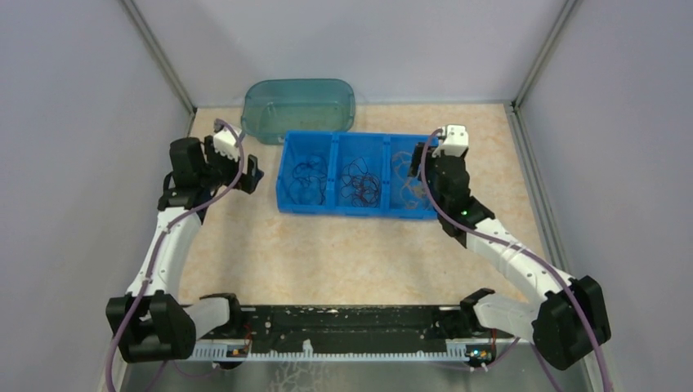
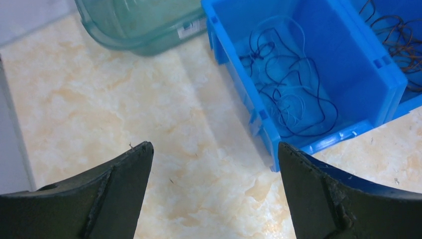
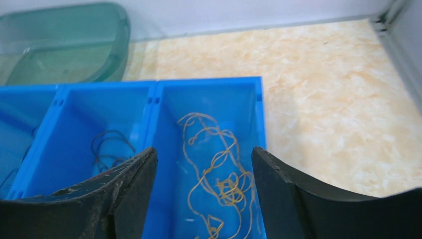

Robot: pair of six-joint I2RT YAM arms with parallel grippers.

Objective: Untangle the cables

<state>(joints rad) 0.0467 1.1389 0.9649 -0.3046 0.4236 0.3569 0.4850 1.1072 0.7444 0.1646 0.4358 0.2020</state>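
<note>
Looking down on a beige marbled table (image 1: pixel 327 253), the landmark is a blue bin (image 1: pixel 351 211) with three compartments side by side. The cables are sorted inside it. A loose tangle of thin blue cables (image 2: pixel 288 94) lies in the bin's left compartment. A clump of dark cables (image 1: pixel 360 184) lies in the middle one. A looped bunch of yellow-orange cables (image 3: pixel 219 174) lies in the right one.

A translucent green container (image 1: pixel 299 109) rests on the table just behind the bin's left end, close to the bin's back corner.

The left gripper (image 2: pixel 214 149) hangs over bare table just to the left of the bin, outside its wall. Its two dark fingers are spread wide and nothing is between them.

The right gripper (image 3: pixel 204 152) hovers over the bin's right compartment, directly above the yellow-orange cables. Its fingers are parted, with a clear gap between them, and they grip nothing. The cables lie on the compartment floor below the fingertips.

Grey walls enclose the table on three sides.
</note>
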